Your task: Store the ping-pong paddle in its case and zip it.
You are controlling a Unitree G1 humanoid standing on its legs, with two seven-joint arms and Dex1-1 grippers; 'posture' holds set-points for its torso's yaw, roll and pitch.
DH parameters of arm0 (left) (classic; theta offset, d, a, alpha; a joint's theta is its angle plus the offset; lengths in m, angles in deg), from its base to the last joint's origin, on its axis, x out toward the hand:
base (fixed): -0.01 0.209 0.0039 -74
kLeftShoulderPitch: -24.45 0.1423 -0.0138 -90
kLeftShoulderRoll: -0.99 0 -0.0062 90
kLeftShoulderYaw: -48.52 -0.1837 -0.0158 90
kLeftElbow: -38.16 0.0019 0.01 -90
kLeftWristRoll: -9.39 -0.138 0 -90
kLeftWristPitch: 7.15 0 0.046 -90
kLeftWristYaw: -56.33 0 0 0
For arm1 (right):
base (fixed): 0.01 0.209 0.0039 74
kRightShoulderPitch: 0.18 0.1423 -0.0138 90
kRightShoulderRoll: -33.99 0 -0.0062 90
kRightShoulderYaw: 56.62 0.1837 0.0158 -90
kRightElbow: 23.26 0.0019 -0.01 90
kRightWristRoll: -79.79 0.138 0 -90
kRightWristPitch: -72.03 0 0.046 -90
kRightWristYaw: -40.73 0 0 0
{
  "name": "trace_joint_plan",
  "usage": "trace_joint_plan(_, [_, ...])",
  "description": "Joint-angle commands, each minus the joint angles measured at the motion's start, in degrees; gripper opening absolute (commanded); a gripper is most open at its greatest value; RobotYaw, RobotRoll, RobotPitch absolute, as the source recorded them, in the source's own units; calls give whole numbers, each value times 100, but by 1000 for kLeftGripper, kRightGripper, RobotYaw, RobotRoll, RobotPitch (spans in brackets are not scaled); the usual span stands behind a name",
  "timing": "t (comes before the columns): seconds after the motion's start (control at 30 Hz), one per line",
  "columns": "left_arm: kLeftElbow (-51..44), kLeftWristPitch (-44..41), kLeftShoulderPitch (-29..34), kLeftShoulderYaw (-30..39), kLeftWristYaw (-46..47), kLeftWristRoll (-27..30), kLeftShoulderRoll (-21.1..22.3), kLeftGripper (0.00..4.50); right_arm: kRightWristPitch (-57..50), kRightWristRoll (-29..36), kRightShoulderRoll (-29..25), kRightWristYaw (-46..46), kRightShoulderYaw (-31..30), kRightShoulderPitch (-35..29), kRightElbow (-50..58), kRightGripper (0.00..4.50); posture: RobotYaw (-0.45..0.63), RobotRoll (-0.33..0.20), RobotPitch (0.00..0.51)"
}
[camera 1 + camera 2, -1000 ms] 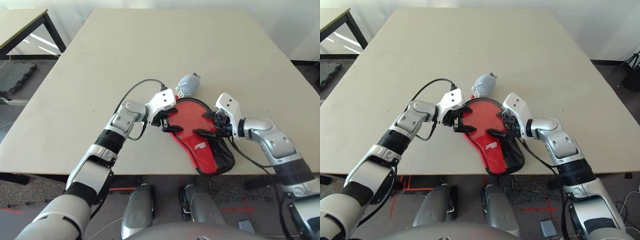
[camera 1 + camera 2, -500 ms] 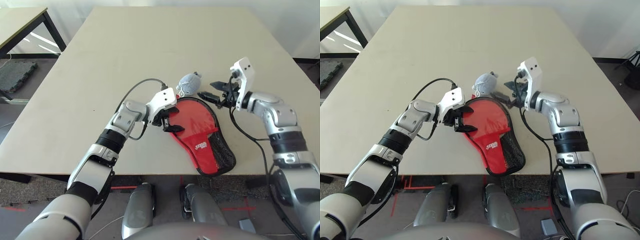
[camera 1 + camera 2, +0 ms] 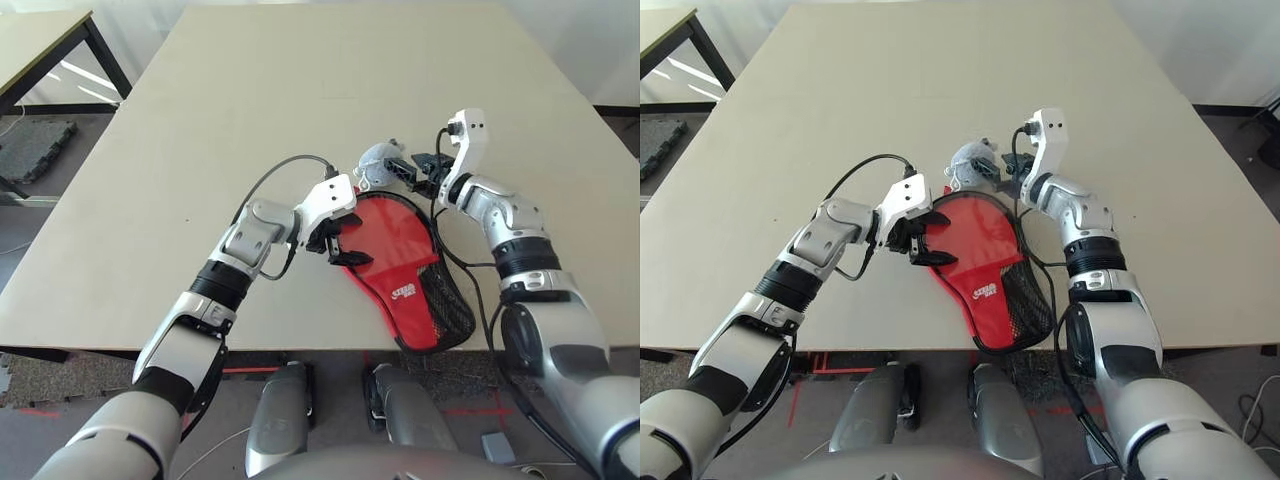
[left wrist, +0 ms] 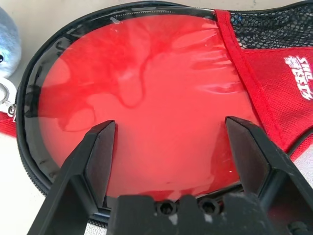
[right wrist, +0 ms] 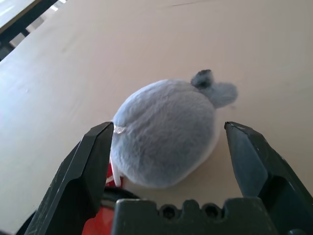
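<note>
Nearest, the case (image 3: 405, 268) lies red side up at lower centre, its narrow end overhanging the table (image 3: 250, 110) edge; the paddle shows through its clear window. Left gripper (image 3: 340, 245) hangs released over its rim. Farther, right gripper (image 3: 408, 168) gapes around a grey plush toy (image 5: 166, 132), partly masking it.

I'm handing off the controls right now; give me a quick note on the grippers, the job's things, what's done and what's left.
Left gripper: open, poised over the case's round end.
Right gripper: open, fingers either side of the grey plush charm, not closed on it.
Case: flat near the table's front edge, red side up. The paddle's red face shows through its clear window, so the paddle is inside.
Zip: I cannot tell how far it is closed; check it and finish it.
</note>
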Motion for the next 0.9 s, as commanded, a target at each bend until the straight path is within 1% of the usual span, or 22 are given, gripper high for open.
trace_joint_plan(0.03, [160,-238,241,-290,-121,-83,23,4480,180,-18,96,-74,99,156,-433,4500,115,0,172])
trace_joint_plan(0.07, [155,-240,242,-290,-116,-82,26,4480,207,-37,120,-73,87,195,-536,4500,116,0,171])
trace_joint_plan(0.17, [150,-251,237,-287,-99,-82,29,4500,294,-167,148,-38,-16,269,-841,3877,120,0,169])
trace_joint_plan(0.23, [154,-254,234,-285,-92,-83,28,4500,304,-212,148,-9,-40,293,-934,3096,120,0,169])
trace_joint_plan(0.43, [144,-258,246,-301,-98,-84,20,4500,473,-384,98,-11,-76,379,-1178,1070,115,0,167])
trace_joint_plan(0.47, [140,-261,249,-307,-95,-83,12,4500,526,-418,78,-28,-74,417,-1243,668,114,0,167])
trace_joint_plan(0.53, [139,-260,248,-317,-91,-85,-9,4500,635,-471,35,-77,-48,508,-1383,104,113,0,167])
trace_joint_plan(0.57, [132,-260,249,-324,-92,-84,-21,4500,705,-505,3,-107,-36,558,-1453,18,112,0,166])
trace_joint_plan(0.73, [65,-292,282,-366,-101,-76,-82,4500,957,-624,-185,-190,20,738,-1753,18,110,0,164])
trace_joint_plan(0.9, [-6,-332,313,-390,-92,-60,-153,4500,1123,-692,-408,-226,66,780,-1919,18,105,0,159])
